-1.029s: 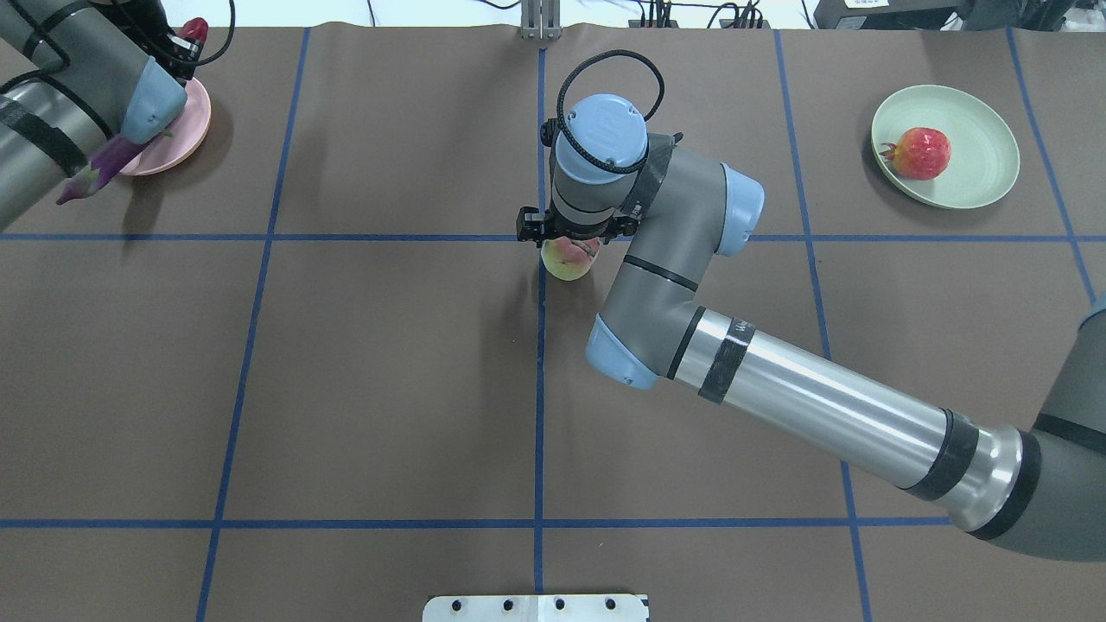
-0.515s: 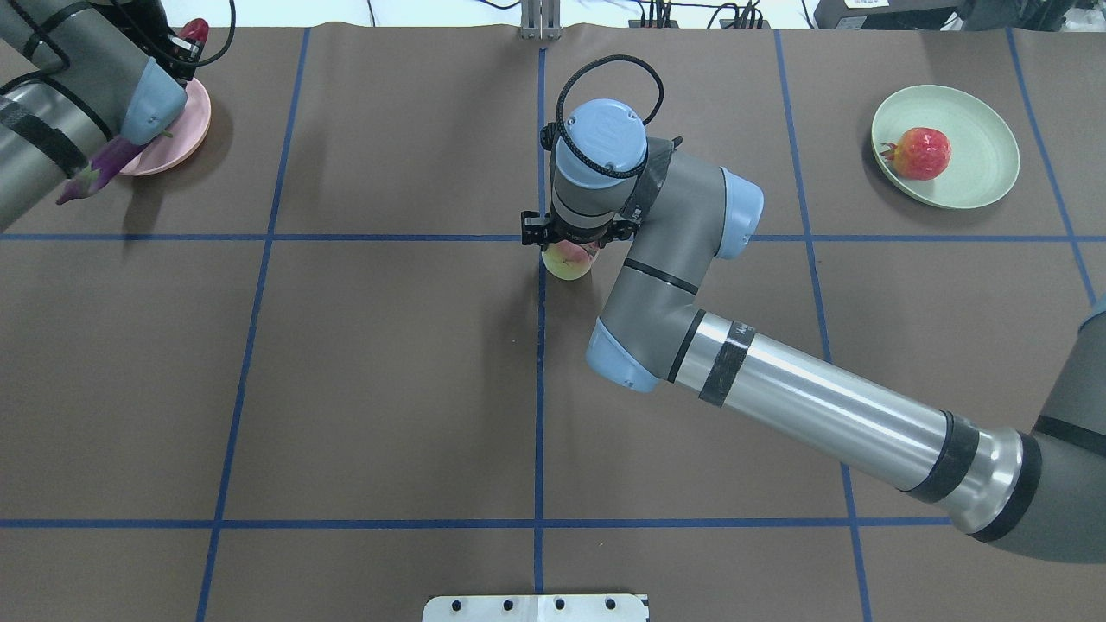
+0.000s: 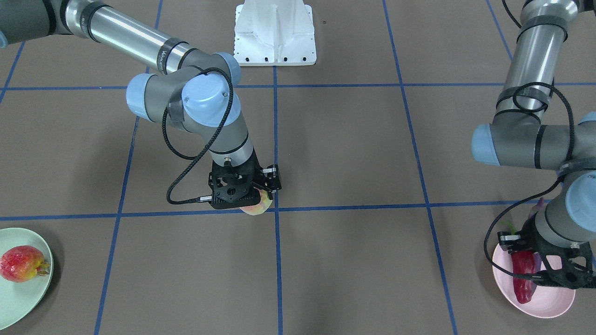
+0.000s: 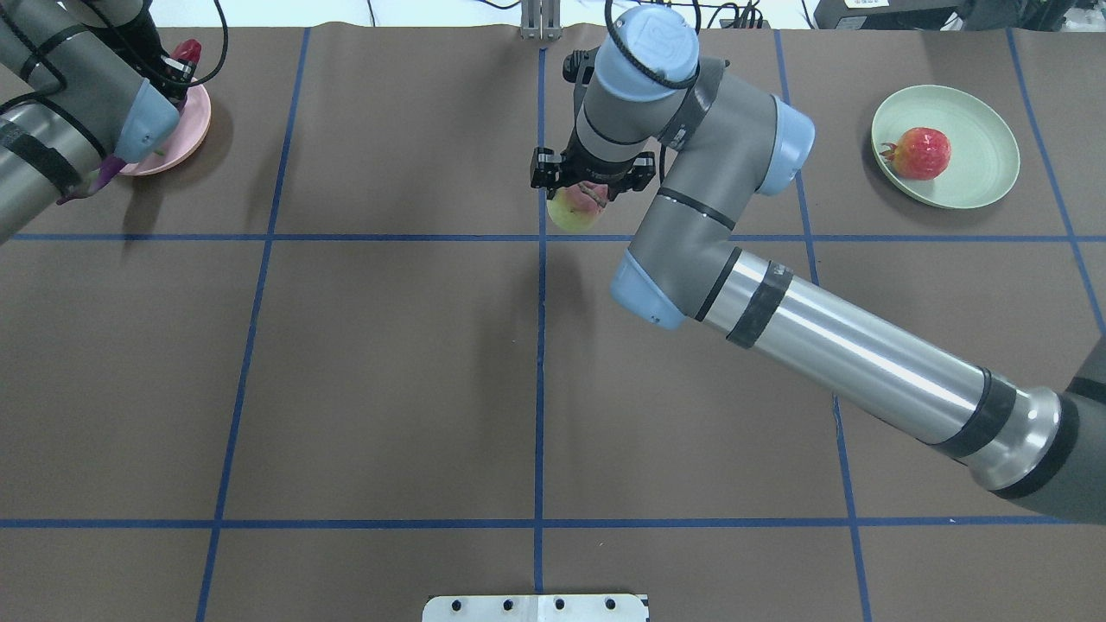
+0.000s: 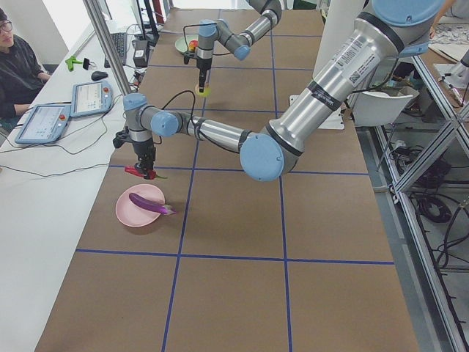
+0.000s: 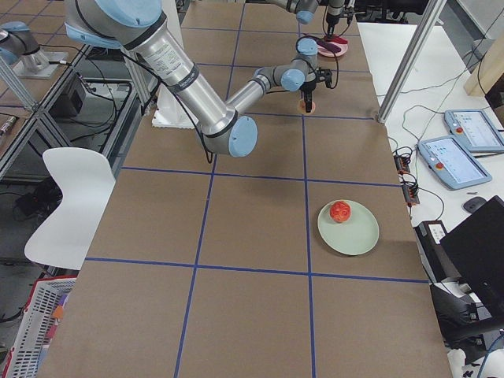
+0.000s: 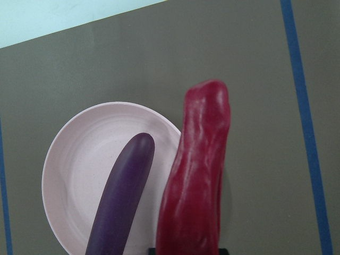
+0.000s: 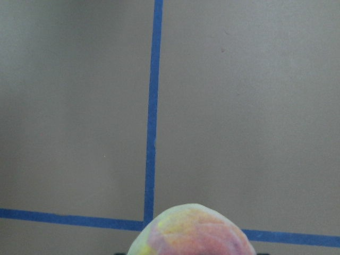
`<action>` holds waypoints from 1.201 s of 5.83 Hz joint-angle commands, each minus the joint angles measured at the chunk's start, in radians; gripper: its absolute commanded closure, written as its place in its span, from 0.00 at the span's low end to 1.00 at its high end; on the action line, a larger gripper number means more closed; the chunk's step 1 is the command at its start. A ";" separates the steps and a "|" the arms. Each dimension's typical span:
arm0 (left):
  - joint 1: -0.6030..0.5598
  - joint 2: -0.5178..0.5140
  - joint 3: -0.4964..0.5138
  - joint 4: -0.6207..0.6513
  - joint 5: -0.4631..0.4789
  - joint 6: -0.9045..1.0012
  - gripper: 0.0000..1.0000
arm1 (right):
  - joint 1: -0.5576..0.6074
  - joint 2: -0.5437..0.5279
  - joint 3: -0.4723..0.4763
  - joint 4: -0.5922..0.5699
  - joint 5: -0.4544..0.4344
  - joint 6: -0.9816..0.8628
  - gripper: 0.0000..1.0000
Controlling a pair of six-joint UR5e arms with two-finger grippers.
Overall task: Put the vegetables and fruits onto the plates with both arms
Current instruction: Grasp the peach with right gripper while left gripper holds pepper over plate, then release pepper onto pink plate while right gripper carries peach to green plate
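My right gripper [image 4: 590, 183] is shut on the pale pink-yellow peach [image 4: 572, 212] and holds it above the table's centre line; the peach also shows in the front view [image 3: 257, 208] and the right wrist view [image 8: 191, 234]. The red-and-yellow fruit [image 4: 921, 153] lies on the mint green plate [image 4: 985, 112]. My left gripper [image 3: 535, 275] is shut on the red chili pepper [image 3: 524, 277] and holds it over the pink plate [image 3: 547, 304]. The purple eggplant [image 7: 122, 202] lies across that plate [image 7: 69, 175], beside the chili [image 7: 199, 170].
The white base block [image 3: 274, 32] stands at the robot's side of the table. Blue tape lines [image 4: 539, 389] divide the brown mat into squares. An operator [image 5: 18, 66] and tablets [image 5: 44, 121] are beyond the far table edge.
My right arm has lifted the peach and carried it away from the robot, past the blue cross line. My left arm has shifted slightly over the pink plate with the chili.
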 commanded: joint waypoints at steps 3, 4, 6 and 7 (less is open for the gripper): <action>0.099 0.054 0.042 -0.005 0.164 0.108 1.00 | 0.107 0.011 0.031 -0.005 0.046 0.002 1.00; 0.069 0.054 0.056 -0.003 0.166 0.171 1.00 | 0.114 0.011 0.033 -0.005 0.046 0.002 1.00; 0.055 0.049 0.087 -0.011 0.199 0.182 0.54 | 0.123 0.011 0.063 -0.049 0.050 -0.002 1.00; 0.053 0.046 0.086 -0.034 0.198 0.178 0.01 | 0.146 0.007 0.074 -0.066 0.065 -0.005 1.00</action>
